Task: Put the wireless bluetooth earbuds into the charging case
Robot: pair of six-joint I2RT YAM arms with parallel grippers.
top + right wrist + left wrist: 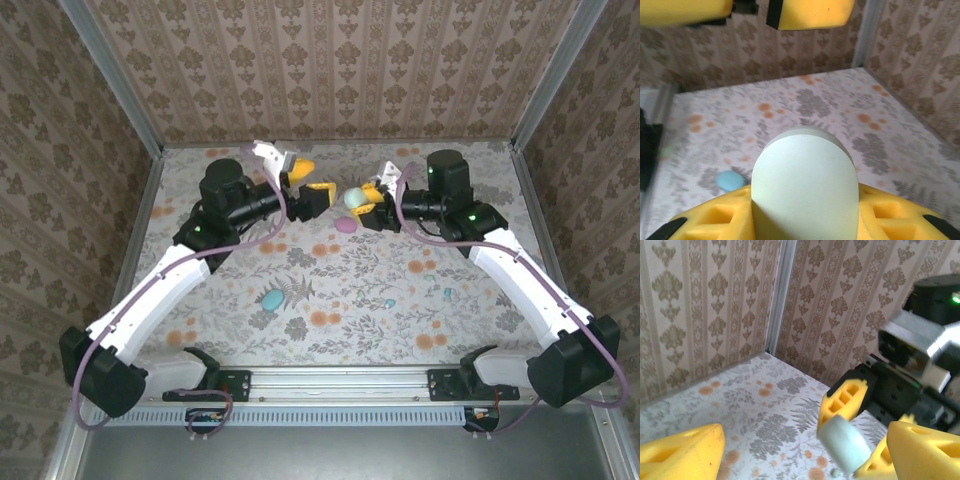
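right gripper [362, 203]: yellow fingers [715, 220] pressed against both flanks of the mint charging case [805, 185], pinching it clear of the table [340, 330]. rounded end of the case sticks out past the fingertips. cannot tell whether its lid is open.

left gripper [312, 178]: jaws spread wide, nothing between them. it faces the mint charging case from the left arm's side, near it but apart. in the left wrist view its own yellow fingers [680, 455] sit at the two lower corners, and the mint charging case [842, 442] shows ahead of them, clamped in the other arm's fingers.

pink case [346, 224]: on the table just below the mint charging case, on the side toward the arm bases, not touched by either tool.

blue case [272, 298]: on the table, well apart from the mint charging case, toward the left arm's base; also seen low and left of the held case in the right wrist view [730, 180].

earbuds [391, 302]: tiny specks lying loose on the floral table, well apart from the mint charging case, toward the bases; a second one [448, 293] lies further toward the right arm. too small to tell their colour or pose for certain.
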